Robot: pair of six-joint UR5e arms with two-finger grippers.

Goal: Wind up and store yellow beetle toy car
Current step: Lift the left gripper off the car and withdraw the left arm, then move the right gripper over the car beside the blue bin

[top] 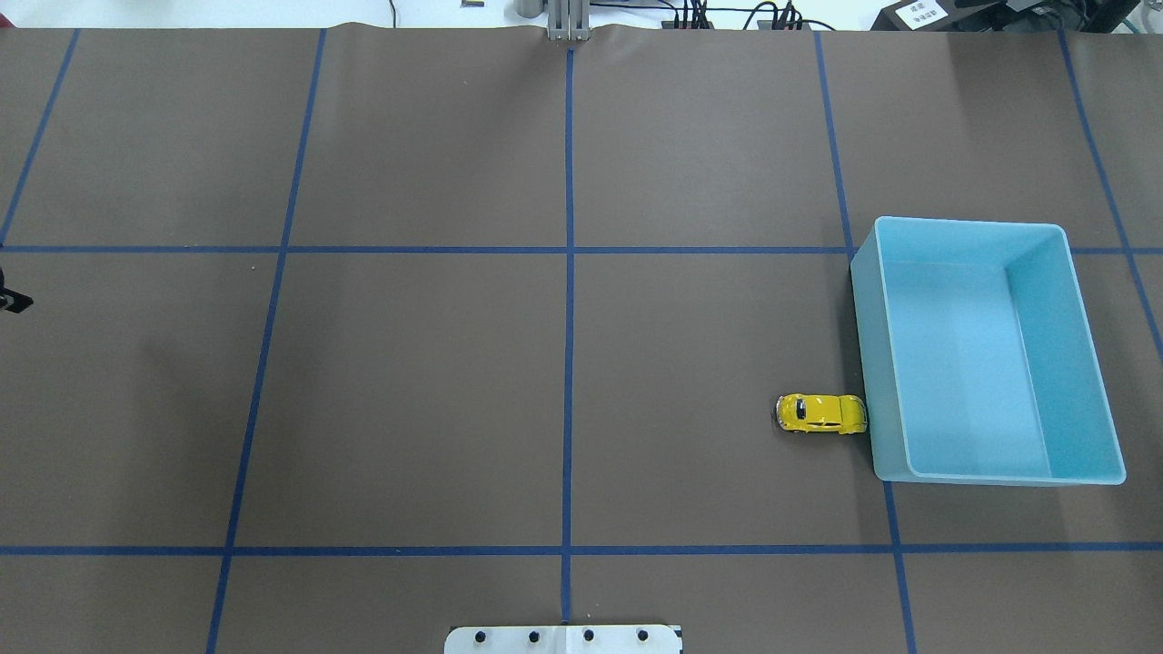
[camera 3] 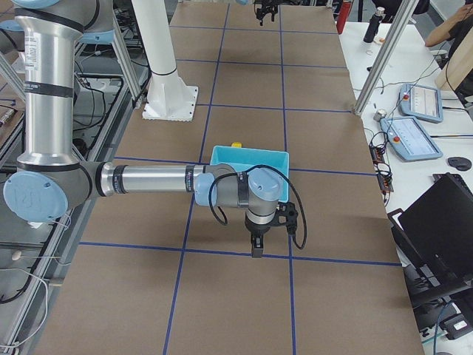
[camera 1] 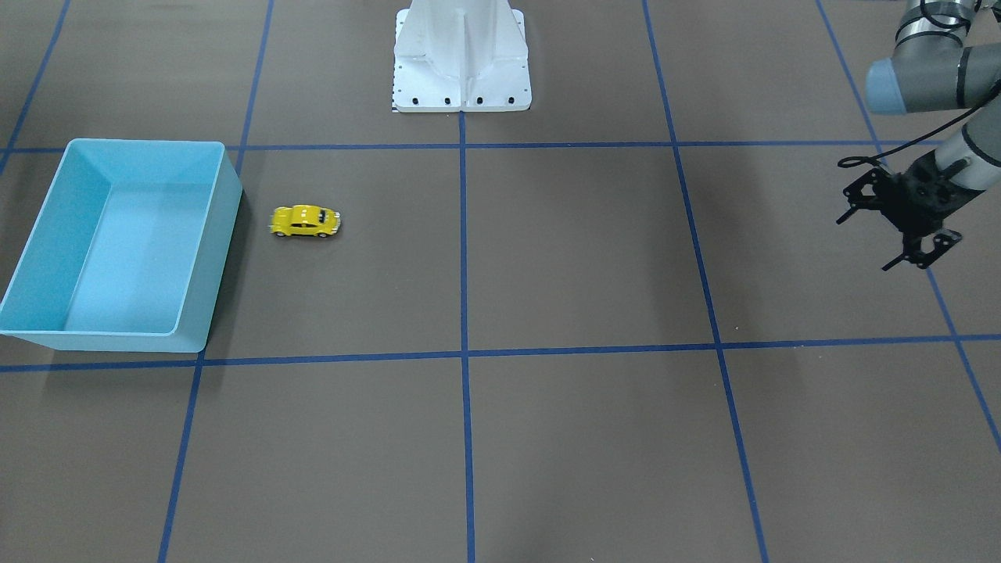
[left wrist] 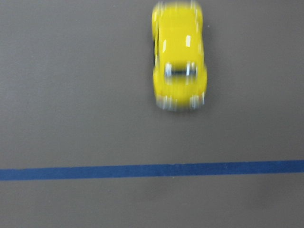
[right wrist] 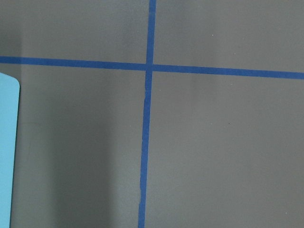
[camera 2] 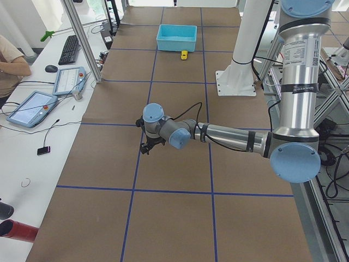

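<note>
We find the yellow beetle toy car (top: 820, 413) on its wheels on the brown table (top: 409, 391), outside the light blue bin (top: 879, 363) and just beside its long wall, at the bin's 9 o'clock in the overhead view; from the middle of that view it lies between 3 and 4 o'clock. In the front-facing view the car sits at the bin's 3 o'clock, lengthwise toward the wall, with a thin strip of table between them. The left wrist view shows the car blurred, with a blue tape line (left wrist: 152, 170) at its 6 o'clock.

The left gripper (camera 1: 863, 245) hangs at 3 o'clock in the front-facing view, well apart from the car; its jaws are spread wide above the table. In the overhead view we see only a black scrap of it at the 9 o'clock edge.

The right gripper (camera 3: 256, 250) appears only in the right side view, pointing down near the bin, at the bin's 6 o'clock there; we cannot tell how wide its claw is. Its wrist camera shows a tape cross (right wrist: 148, 66) and a corner of the bin at 9 o'clock.
</note>
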